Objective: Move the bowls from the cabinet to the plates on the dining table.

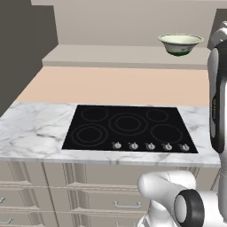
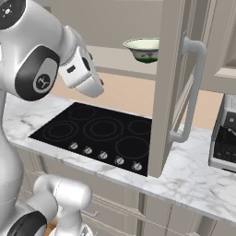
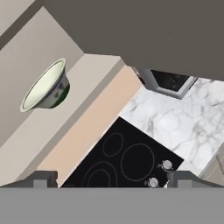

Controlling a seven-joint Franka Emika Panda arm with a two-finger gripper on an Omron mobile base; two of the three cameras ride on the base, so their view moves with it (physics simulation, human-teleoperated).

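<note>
Up on the cabinet shelf [image 1: 111, 55] sits a cream-green bowl [image 1: 180, 44], dark-banded outside; gripper [image 3: 112, 179] released, empty.

The cabinet shelf [image 1: 111, 55] carries a single pale cream-green bowl [image 1: 180, 44] (dark green band outside), upright near the shelf's front edge and toward its right end in the left base view. Below it, the marble counter [image 1: 31, 128] holds a black cooktop [image 1: 126, 128] set flush, with a row of knobs [image 1: 150, 146] along its front edge.
</note>
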